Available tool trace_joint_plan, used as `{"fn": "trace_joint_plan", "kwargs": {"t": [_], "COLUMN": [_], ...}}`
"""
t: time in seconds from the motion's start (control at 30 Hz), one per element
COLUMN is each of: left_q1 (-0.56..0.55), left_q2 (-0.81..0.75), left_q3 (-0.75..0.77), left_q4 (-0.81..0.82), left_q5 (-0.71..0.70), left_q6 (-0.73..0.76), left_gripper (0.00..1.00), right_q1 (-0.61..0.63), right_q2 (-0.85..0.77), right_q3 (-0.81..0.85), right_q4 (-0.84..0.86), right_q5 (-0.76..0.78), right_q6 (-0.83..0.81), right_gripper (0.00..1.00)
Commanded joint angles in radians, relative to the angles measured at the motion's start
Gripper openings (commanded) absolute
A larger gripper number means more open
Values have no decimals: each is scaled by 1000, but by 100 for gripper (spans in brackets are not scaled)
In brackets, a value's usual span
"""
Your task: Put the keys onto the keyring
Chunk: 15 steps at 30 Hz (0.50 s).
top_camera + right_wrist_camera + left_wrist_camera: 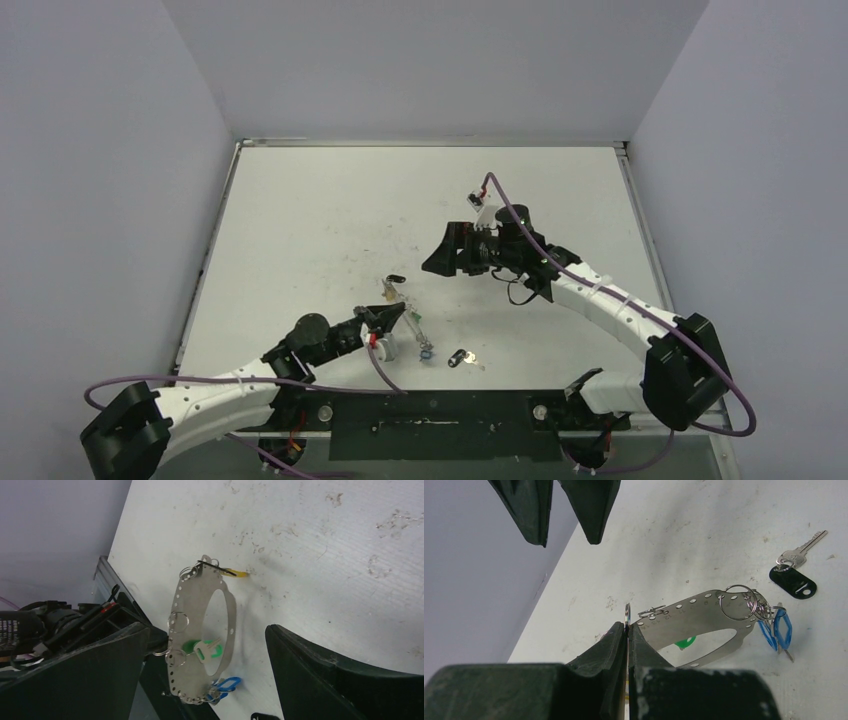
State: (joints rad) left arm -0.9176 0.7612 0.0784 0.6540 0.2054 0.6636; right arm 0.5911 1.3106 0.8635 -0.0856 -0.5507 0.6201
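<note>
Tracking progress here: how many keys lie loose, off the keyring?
1: the black-tagged key lies on the table, apart from the keyring. The green tag, blue tags and yellow tag sit at the keyring; more may be hidden.

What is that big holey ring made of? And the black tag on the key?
The keyring looks like thin metal: silvery grey, dull sheen, punched holes. The black tag looks like smooth plastic, faintly glossy; hard to be sure.
</note>
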Motion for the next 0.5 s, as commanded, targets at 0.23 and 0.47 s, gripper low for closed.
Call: {"fn": "trace_joint_plan", "kwargs": {"t": [0.23, 0.47], "left_q1": [-3, -4], "left_q2": [126, 130], "left_q3": [36, 38], "left_q4": [198, 199], "left_q5": [-71, -73], "left_q6": [-49, -54], "left_gripper": [0, 0], "right_q1": [93, 141], "right_q2": [77, 134], "right_q3": [-17, -13], "right_q4": [99, 145], "right_q5": [-96, -79], "right_q6": [257, 353], "right_gripper": [60, 53]}}
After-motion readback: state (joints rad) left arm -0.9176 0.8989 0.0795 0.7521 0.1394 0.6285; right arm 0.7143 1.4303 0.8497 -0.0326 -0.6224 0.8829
